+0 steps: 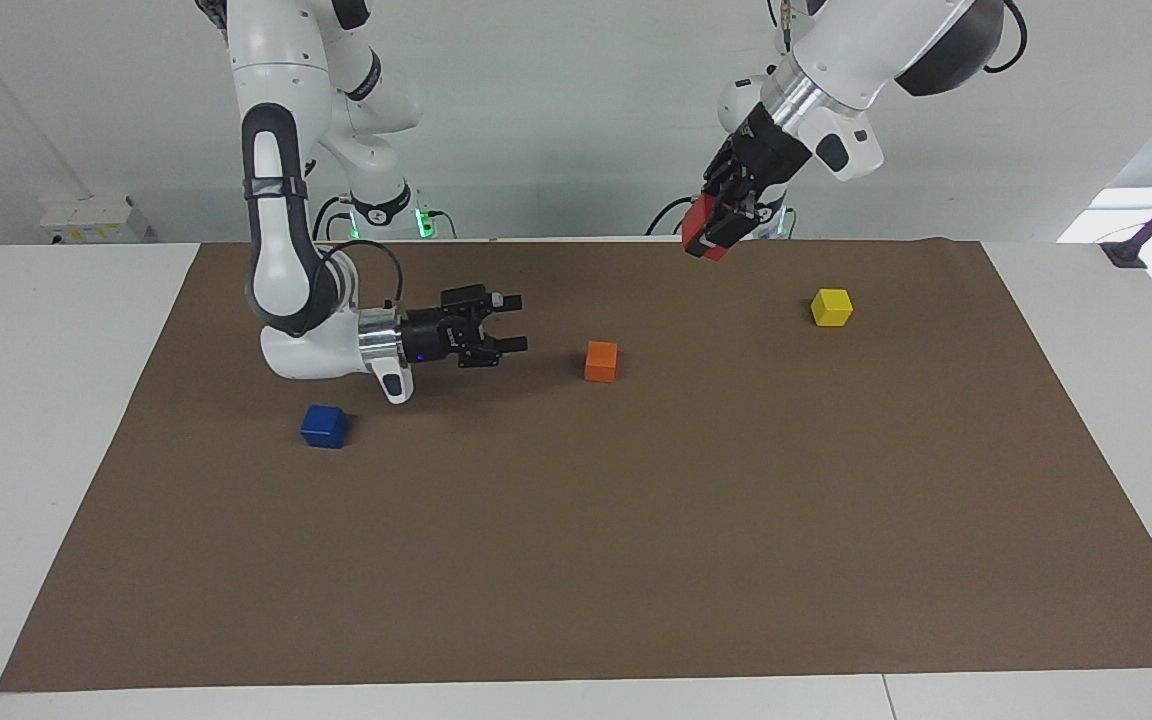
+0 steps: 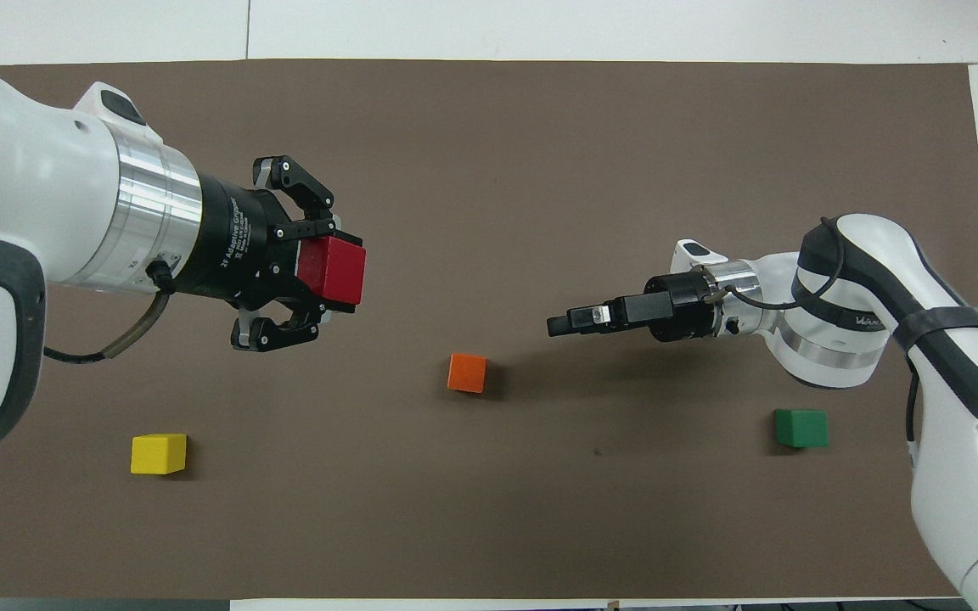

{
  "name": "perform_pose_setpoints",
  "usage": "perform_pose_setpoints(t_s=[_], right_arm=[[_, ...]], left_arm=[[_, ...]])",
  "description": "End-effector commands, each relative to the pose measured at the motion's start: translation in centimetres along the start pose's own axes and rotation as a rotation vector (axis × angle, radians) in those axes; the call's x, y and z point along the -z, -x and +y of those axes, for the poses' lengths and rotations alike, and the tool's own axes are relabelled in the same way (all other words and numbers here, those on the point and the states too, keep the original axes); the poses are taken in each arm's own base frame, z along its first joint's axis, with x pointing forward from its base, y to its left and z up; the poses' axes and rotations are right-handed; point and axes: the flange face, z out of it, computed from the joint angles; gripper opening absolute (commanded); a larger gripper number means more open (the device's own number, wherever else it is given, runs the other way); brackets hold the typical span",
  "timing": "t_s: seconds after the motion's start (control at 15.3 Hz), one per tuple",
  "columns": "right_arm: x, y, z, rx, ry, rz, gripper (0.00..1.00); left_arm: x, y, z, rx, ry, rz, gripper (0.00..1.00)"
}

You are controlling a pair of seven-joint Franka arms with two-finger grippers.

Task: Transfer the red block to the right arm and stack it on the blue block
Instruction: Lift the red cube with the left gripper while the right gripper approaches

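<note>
You see the left gripper (image 1: 708,238) raised over the mat's (image 1: 576,560) left half, clenched around the red block (image 2: 333,270). The yellow cube (image 1: 831,307) sits farther out, toward the left arm's end. The right gripper (image 1: 506,322) hangs beside the orange cube (image 1: 601,361), fingers spread. The blue block (image 1: 323,426) lies farthest, under the right arm (image 1: 281,250).
</note>
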Motion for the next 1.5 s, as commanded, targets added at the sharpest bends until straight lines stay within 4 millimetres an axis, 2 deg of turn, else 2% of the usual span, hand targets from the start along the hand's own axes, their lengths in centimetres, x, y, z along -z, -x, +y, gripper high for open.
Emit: perform_pose_setpoints(t_s=[0.0, 0.13, 0.2, 0.33, 0.39, 0.52, 0.59, 0.65, 0.78, 0.91, 1.04, 1.17, 1.43], right_arm=[[-1.2, 0.0, 1.5, 0.016, -0.129, 0.000, 1.00], [-3.8, 0.3, 4.5, 0.012, -0.269, 0.015, 1.00], [-5.1, 0.5, 4.8, 0.016, -0.326, 0.018, 1.00], [-6.3, 0.6, 4.5, 0.019, -0.365, 0.018, 1.00], [-7.8, 0.8, 4.7, 0.007, -0.411, 0.022, 1.00], [-9.8, 0.7, 4.8, 0.002, -0.517, 0.059, 1.00], [-10.5, 0.5, 4.1, 0.008, -0.563, 0.075, 1.00], [-10.7, -0.4, 3.0, 0.023, -0.598, 0.076, 1.00], [-11.1, -1.4, 2.1, 0.046, -0.591, 0.072, 1.00], [-13.0, -1.3, 2.4, 0.048, -0.581, 0.069, 1.00], [-13.4, -1.4, 2.8, 0.050, -0.590, 0.079, 1.00], [-15.2, -1.3, 2.7, 0.061, -0.614, 0.084, 1.00], [-15.7, -2.0, 2.6, 0.098, -0.597, 0.111, 1.00]], left_arm=[[-0.1, -0.4, -0.6, 0.075, 0.007, -0.144, 0.00], [-0.8, -0.6, -0.7, 0.078, 0.026, -0.163, 0.00], [-1.4, -0.9, -1.0, 0.098, 0.040, -0.199, 0.00], [-2.6, -1.7, -2.2, 0.079, 0.057, -0.300, 0.00], [-3.0, -2.1, -2.9, 0.056, 0.063, -0.318, 0.00], [-3.8, -2.3, -3.7, 0.060, 0.057, -0.310, 0.00], [-4.2, -2.6, -4.1, 0.064, 0.050, -0.304, 0.00], [-4.4, -2.9, -4.3, 0.069, 0.048, -0.299, 0.00], [-4.4, -3.0, -4.4, 0.071, 0.050, -0.299, 0.00], [-4.3, -2.9, -4.3, 0.071, 0.057, -0.299, 0.00], [-4.6, -2.8, -4.4, 0.072, 0.057, -0.297, 0.00], [-4.7, -2.7, -4.4, 0.073, 0.056, -0.299, 0.00], [-4.8, -2.6, -4.7, 0.073, 0.053, -0.297, 0.00]])
